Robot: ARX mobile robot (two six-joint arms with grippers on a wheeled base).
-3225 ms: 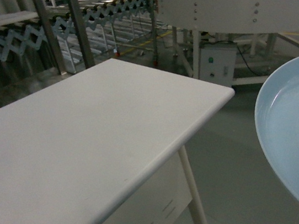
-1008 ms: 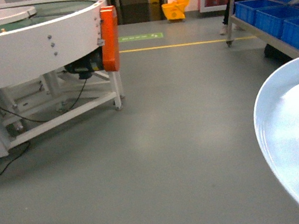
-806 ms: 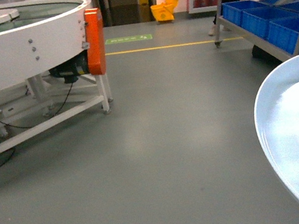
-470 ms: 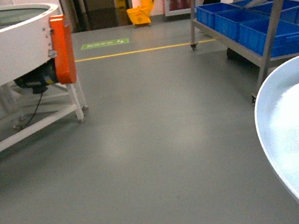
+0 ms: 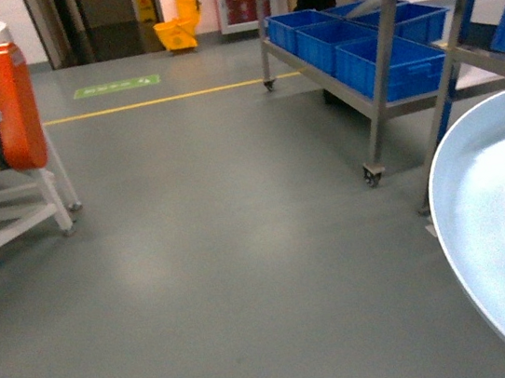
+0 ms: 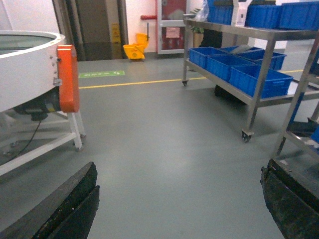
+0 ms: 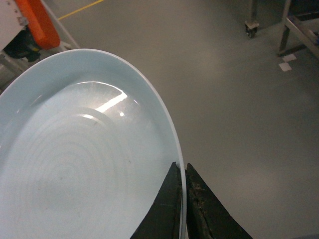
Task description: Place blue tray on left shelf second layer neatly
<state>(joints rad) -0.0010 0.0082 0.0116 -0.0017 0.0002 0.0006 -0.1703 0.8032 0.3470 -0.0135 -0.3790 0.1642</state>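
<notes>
Grey floor (image 5: 227, 277) lay under the tray (image 7: 75, 164), carried by its rim in the clenched right claw (image 7: 182, 174); left claw (image 6: 179, 199) hung released. Transport step: the shelf (image 5: 373, 40) stood well apart, so approach seemed next.

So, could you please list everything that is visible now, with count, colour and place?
blue tray: one, pale sky-blue, held by its rim, right foreground of the head view.
steel shelf: one fully seen, shiny metal on castors, right side.
blue crates: several, dark blue, on its lower tier and more on top.
round conveyor table: one, white, with an orange cover, left side.
mop bucket: one, yellow, far back.
floor line: one, yellow, across the grey floor.
right gripper: black, fingers pinching the tray rim.
left gripper: black, fingers wide apart, holding nothing.
</notes>
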